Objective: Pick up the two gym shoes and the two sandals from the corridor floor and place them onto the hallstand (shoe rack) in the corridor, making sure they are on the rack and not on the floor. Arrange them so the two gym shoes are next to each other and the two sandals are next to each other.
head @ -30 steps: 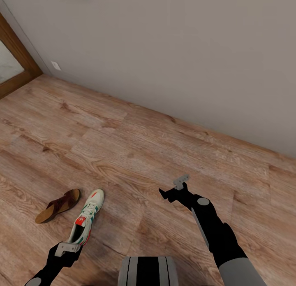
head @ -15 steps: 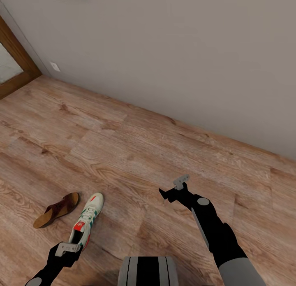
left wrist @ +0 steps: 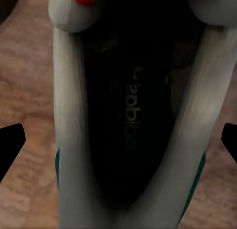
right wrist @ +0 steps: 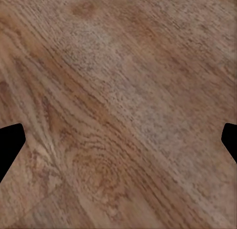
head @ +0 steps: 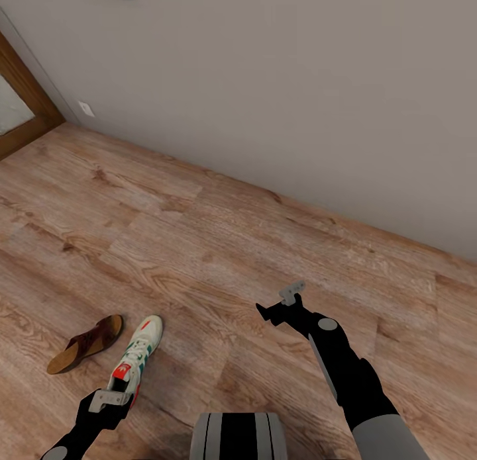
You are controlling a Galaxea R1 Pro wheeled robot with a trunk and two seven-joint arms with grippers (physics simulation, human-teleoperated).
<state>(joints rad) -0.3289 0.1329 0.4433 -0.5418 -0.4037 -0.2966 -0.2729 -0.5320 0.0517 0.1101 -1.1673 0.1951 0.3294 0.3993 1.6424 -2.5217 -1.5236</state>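
Observation:
One cream-white gym shoe (head: 136, 357) with green stripes and a red tongue lies on the corridor floor (head: 232, 235), toe pointing away from me. My left gripper (head: 111, 400) hovers at its heel and stands open. In the left wrist view the gym shoe's dark opening (left wrist: 131, 115) lies between the black fingertips (left wrist: 11, 142), which are wide apart on either side of the heel. A brown sandal (head: 85, 344) lies just left of the shoe. My right gripper (head: 278, 302) is open over bare planks (right wrist: 118, 90). The hallstand is out of view.
A grey wall (head: 298, 102) runs along the far side of the floor. A wooden door frame (head: 26, 83) and a white outlet (head: 85, 108) are at the far left. My own trunk (head: 238, 437) shows at the lower edge.
The whole picture has shifted a little, so the camera moved. The shoe and sandal now sit lower and further left, with the shoe's heel closer under my left gripper.

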